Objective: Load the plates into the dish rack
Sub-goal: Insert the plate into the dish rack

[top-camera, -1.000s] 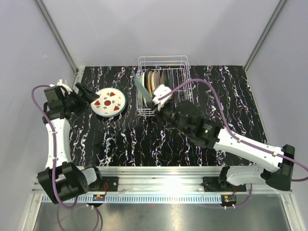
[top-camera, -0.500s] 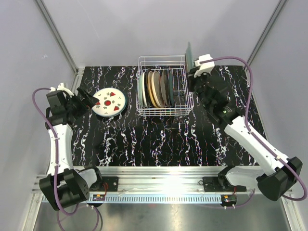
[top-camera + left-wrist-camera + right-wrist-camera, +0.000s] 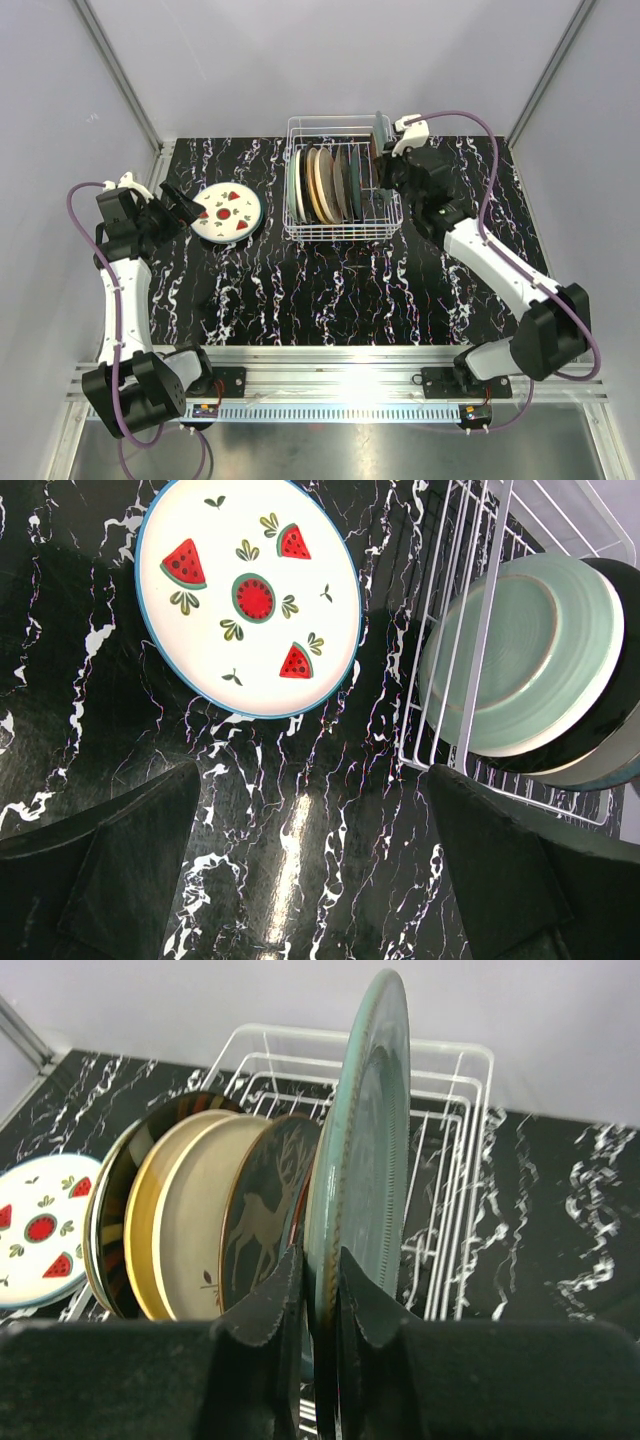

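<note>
Top external view is showing us the left claw spread wide and holding nothing, just beside the watermelon plate. That plate is lying flat on the black marbled table. It is round and white, with a blue rim and red fruit slices painted on it. We are guessing it is hard, shiny and slippery, a bit heavy, and would crack if dropped. Because it is lying flat, we are thinking the rim is the only place to pinch it.

Next we are looking at the dish rack, a white basket of thin, stiff wires. Plates are standing on edge inside it, with a pale green plate at the left end and a dark deer plate further right.

At the right side, the right claw is pinching a blue-green plate by its rim. It is holding that plate upright, just beside the deer plate. We cannot tell if the plate is touching the wires yet.
</note>
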Motion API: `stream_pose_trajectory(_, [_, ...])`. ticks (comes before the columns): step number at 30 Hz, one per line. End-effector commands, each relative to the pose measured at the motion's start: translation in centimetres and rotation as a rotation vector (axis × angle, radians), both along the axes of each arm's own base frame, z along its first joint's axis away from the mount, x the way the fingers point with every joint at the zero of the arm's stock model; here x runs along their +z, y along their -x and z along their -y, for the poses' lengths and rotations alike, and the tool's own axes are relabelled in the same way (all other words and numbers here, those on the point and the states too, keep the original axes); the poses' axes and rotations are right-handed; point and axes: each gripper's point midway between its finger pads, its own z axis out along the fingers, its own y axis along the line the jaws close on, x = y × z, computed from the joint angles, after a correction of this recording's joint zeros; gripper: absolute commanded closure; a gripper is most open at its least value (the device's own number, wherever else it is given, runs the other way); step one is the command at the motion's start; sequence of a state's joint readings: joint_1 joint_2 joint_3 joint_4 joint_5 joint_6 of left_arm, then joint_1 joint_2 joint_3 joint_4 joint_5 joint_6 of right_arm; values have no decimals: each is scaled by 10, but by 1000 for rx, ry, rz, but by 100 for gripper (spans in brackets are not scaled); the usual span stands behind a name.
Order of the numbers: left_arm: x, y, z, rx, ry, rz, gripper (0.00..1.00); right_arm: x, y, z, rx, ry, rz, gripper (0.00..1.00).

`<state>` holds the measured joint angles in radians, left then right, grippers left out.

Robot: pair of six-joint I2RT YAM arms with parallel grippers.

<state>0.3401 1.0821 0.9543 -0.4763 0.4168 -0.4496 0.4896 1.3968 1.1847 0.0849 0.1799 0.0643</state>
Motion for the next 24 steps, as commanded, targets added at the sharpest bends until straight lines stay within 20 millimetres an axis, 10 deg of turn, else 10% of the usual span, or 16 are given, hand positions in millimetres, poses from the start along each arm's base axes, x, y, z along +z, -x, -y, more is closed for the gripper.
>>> stream_pose_trajectory(1, [4,-5,-3,-6,-27,31,1,107,-5,-8,22,-210,278,100])
stream_pose_trajectory(24, [2,-6,-3,-4,-22,27,1,38,-21,-23,30,-250,147,100])
